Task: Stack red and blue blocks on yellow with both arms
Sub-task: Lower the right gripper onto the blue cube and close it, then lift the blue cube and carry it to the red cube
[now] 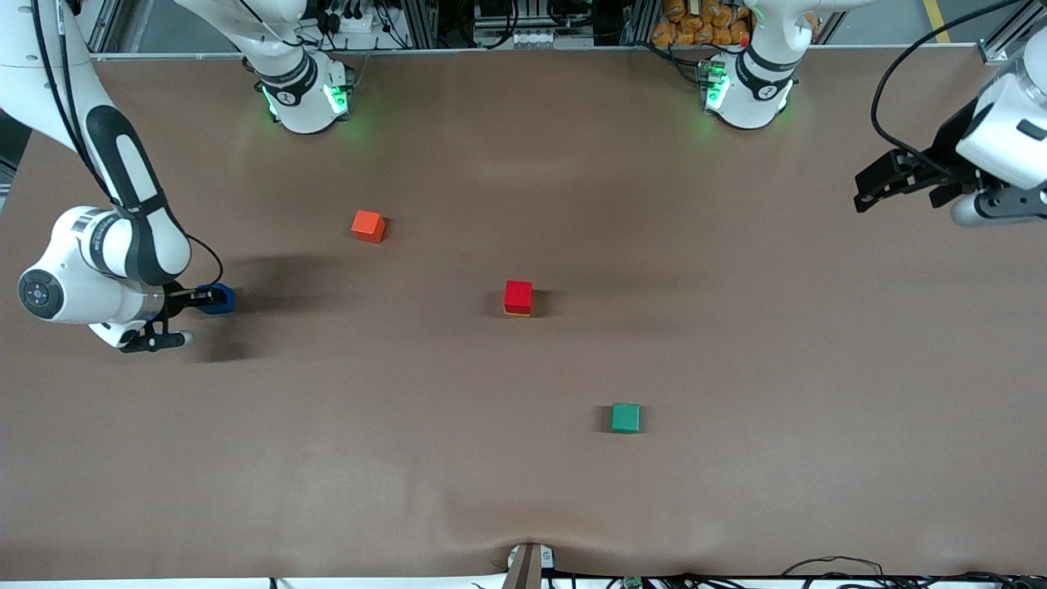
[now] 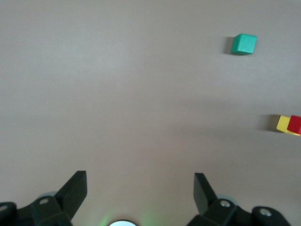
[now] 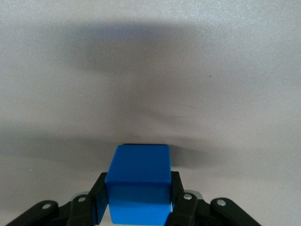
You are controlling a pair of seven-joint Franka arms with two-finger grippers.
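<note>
The red block (image 1: 518, 294) sits on the yellow cube (image 1: 517, 313) at the table's middle; only a thin yellow edge shows under it there. The left wrist view shows the red block (image 2: 295, 124) and the yellow cube (image 2: 282, 124) far off. My right gripper (image 1: 209, 299) is low at the right arm's end of the table, shut on the blue block (image 1: 221, 299). In the right wrist view the black fingers (image 3: 99, 195) press both sides of the blue block (image 3: 138, 169); I cannot tell whether it touches the table. My left gripper (image 1: 879, 186) waits open and empty at the left arm's end, its fingers (image 2: 75, 188) wide apart.
An orange cube (image 1: 368, 226) lies nearer to the robots' bases than the stack, toward the right arm's end. A green cube (image 1: 626, 417) lies nearer to the front camera than the stack and shows again as the green cube (image 2: 244, 44) in the left wrist view.
</note>
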